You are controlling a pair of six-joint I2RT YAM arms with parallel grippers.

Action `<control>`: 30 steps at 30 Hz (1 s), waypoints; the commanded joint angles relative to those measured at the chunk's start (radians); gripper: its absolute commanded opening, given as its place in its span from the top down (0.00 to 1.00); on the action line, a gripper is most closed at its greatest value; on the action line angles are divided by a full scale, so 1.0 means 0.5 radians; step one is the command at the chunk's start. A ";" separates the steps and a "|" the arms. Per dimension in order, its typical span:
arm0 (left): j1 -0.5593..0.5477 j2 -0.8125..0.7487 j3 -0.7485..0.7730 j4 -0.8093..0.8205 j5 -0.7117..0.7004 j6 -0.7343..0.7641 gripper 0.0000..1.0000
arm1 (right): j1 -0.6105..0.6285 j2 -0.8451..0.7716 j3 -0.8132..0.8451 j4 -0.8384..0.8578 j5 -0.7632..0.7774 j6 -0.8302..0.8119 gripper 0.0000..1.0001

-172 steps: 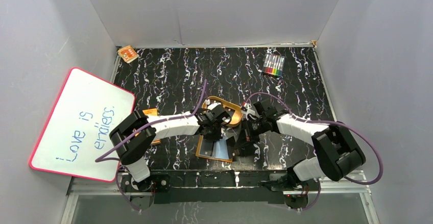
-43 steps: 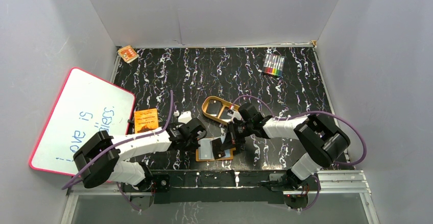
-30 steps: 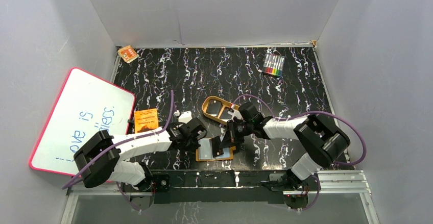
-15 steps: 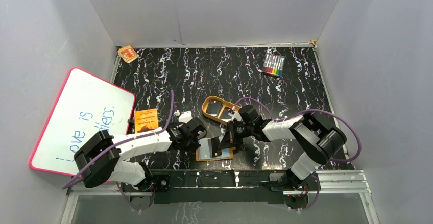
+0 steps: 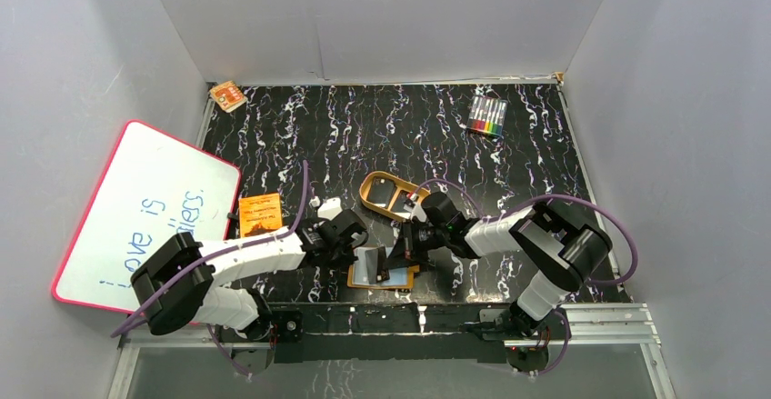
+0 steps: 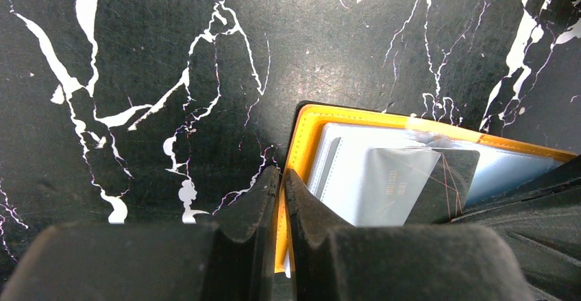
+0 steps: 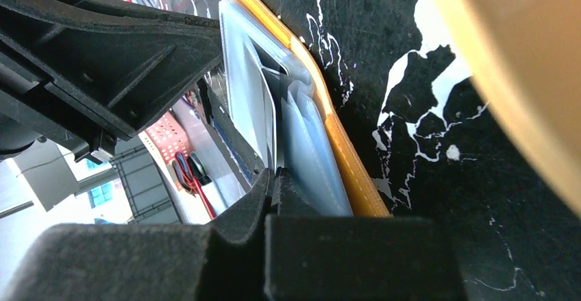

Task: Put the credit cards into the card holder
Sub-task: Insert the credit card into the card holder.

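Note:
The card holder (image 5: pixel 371 270) lies open near the table's front edge, orange rim around pale blue-grey sleeves. My left gripper (image 5: pixel 353 254) is shut on its left rim; the left wrist view shows the jaws (image 6: pixel 282 176) pinching the orange edge (image 6: pixel 301 136). My right gripper (image 5: pixel 406 252) is shut on a black credit card held at the holder's right side. In the left wrist view that card (image 6: pixel 449 177) is partly under a clear sleeve. In the right wrist view the gripper (image 7: pixel 274 172) sits against the sleeves, beside the holder's orange cover (image 7: pixel 342 157).
A tan oval tray (image 5: pixel 365 195) sits just behind the holder with something dark in it, and its rim (image 7: pixel 521 61) shows close to the right gripper. An orange booklet (image 5: pixel 259 213), a whiteboard (image 5: pixel 145 213), a marker pack (image 5: pixel 487 115) and a small orange box (image 5: pixel 227 95) lie farther off.
My right gripper has shifted left and down over the holder, carrying the black card farther onto the sleeves. The left gripper has moved left to the rim.

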 commanded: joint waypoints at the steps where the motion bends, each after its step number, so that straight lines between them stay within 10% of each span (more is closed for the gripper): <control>1: -0.001 0.090 -0.131 -0.001 0.083 -0.052 0.93 | 0.037 0.010 0.002 0.049 0.140 0.074 1.00; 25: 0.000 0.053 -0.226 0.083 0.141 -0.139 1.00 | 0.141 -0.075 -0.096 0.197 0.391 0.313 1.00; 30: -0.001 0.025 -0.234 0.073 0.127 -0.149 1.00 | 0.140 -0.124 -0.044 0.083 0.371 0.238 0.71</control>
